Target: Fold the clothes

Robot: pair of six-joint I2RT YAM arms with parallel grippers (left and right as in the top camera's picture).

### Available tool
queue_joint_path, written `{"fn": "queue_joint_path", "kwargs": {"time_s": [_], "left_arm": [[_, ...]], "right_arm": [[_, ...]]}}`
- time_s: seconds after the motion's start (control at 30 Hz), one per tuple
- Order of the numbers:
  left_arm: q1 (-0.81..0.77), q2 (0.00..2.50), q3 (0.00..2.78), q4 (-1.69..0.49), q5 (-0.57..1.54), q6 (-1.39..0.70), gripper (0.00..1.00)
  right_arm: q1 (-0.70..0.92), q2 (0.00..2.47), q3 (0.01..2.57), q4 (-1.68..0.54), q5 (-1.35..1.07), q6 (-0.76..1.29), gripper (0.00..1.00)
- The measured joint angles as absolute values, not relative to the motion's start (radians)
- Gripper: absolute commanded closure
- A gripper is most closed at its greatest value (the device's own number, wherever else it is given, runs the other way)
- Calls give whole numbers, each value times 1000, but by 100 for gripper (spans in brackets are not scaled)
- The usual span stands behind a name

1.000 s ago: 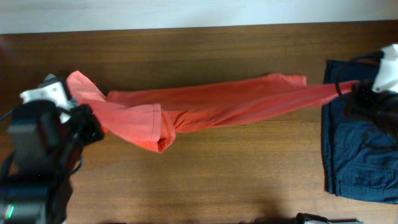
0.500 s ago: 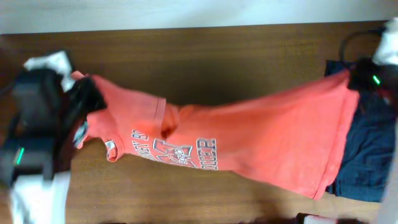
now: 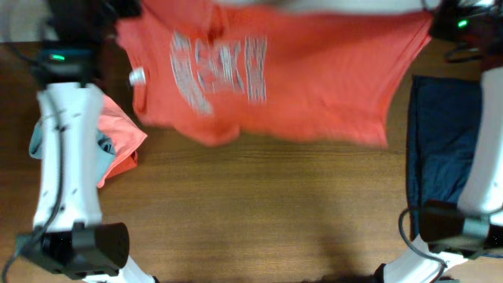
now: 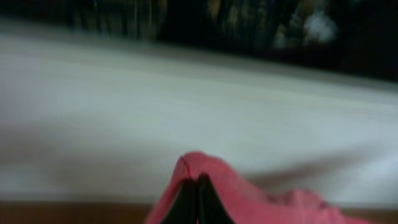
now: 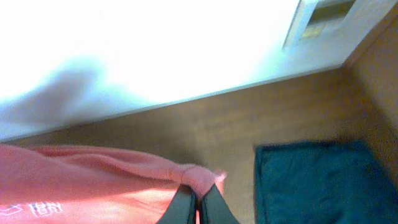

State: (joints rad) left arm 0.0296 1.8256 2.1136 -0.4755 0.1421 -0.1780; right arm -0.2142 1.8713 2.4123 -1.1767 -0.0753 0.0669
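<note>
While the orange T-shirt (image 3: 314,86) hangs spread across the top of the frame, the left gripper (image 4: 198,190) pinches its upper left edge and the right gripper (image 5: 197,194) pinches its upper right edge.

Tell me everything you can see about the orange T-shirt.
The T-shirt is coral-orange, a soft knit by its look, with white block lettering, blurred here, and a small white tag. It is lifted and spread wide over the far side of the table, with the lettering showing in the overhead view. The left gripper is shut on one end and the right gripper on the other. Its lower edge hangs loose and uneven.
</note>
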Motion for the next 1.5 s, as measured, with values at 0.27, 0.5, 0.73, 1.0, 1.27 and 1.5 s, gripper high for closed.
{"fn": "queue_joint_path", "kwargs": {"time_s": [0.27,0.5,0.73,1.0,1.27,1.5], "left_arm": [[110,1715,2417,-1057,193,-112,100],[25,1885,2179,-1476,233,-50,100],[-9,1934,1824,-1515,236,12,100],[-9,1934,1537,-1527,236,39,100],[-9,1930,1284,-1444,236,41,100],[7,1795,1220,-1345,232,16,100]], "right_arm": [[-214,1813,2504,-1470,-30,59,96],[-214,1885,2212,-1531,13,1,96],[-214,1888,1882,-1521,24,-19,96],[-215,1888,1644,-1525,30,-21,96],[-276,1888,1392,-1468,26,23,96],[-347,1776,1336,-1412,0,43,96]]}}
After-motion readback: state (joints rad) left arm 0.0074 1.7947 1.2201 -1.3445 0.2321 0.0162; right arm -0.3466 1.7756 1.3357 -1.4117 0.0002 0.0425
